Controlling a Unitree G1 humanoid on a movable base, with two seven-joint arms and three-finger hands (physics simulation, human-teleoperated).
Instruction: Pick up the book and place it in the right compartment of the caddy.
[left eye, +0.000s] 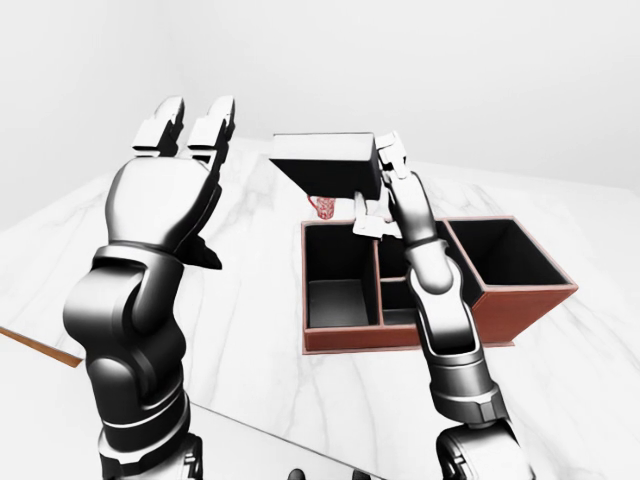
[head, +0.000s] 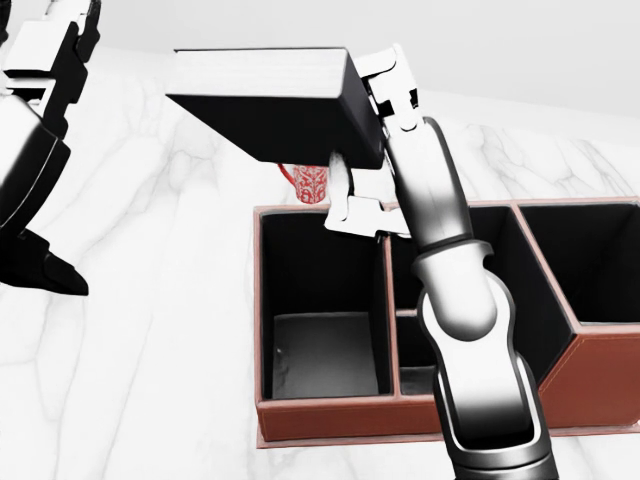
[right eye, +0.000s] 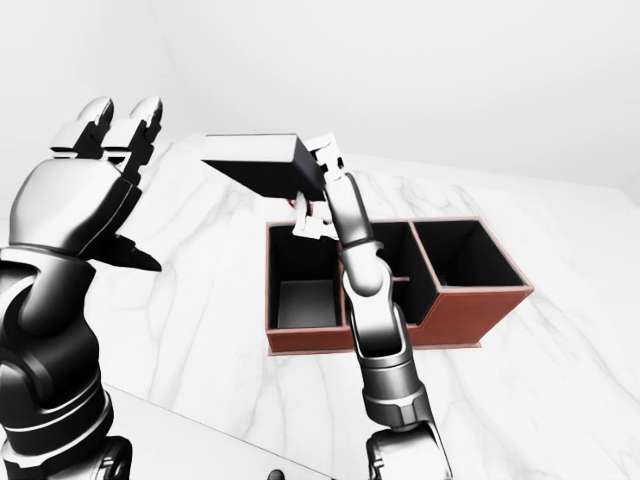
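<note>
My right hand (head: 368, 150) is closed on one end of the dark grey hardcover book (head: 275, 105), held aloft at eleven o'clock of the brown leather four-compartment caddy (head: 330, 413) in the head view; my left hand (left eye: 185, 140) is raised, fingers spread and empty. The right compartment (head: 590, 260) lies at three o'clock, so gripped by its end, the book may tip or catch a divider

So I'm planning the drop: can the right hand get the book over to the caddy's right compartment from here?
Probably yes. The right hand holds the book above the caddy's left end, and the right compartment looks open with nothing above it.
</note>
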